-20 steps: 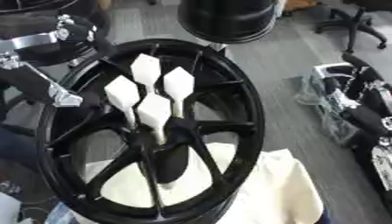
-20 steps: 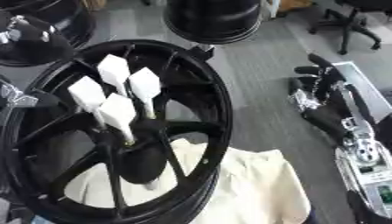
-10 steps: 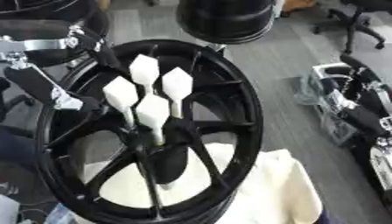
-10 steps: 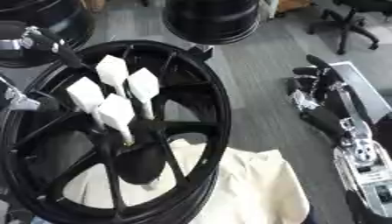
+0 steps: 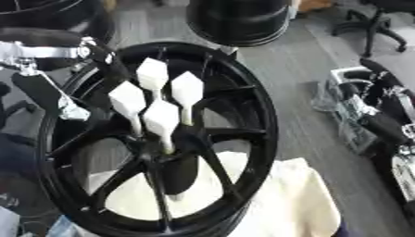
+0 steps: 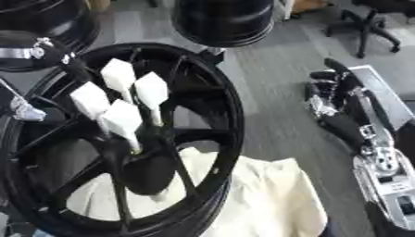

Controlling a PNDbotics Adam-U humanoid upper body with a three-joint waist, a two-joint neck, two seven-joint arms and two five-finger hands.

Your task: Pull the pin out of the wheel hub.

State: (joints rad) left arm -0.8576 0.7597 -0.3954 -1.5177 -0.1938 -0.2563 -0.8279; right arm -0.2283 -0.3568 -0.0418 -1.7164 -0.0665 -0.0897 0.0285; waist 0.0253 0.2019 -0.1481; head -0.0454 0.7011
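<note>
Wheel hub [image 5: 154,143], four white pins [image 5: 160,118], right hand [image 6: 336,99] clearer in right eye view

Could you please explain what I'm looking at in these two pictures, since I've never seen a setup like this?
Both pictures come from a stereo camera in a humanoid robot's head, looking down: left eye and right eye, same moment. In front lies a large black spoked wheel resting on a cream cloth. Four white pins with chunky block-shaped tops stand in its hub. The robot's left arm, black with silver joints, reaches in over the rim from the left; its hand is partly in view. The right hand rests idle at the right, holding nothing. A second black wheel lies beyond.
</note>
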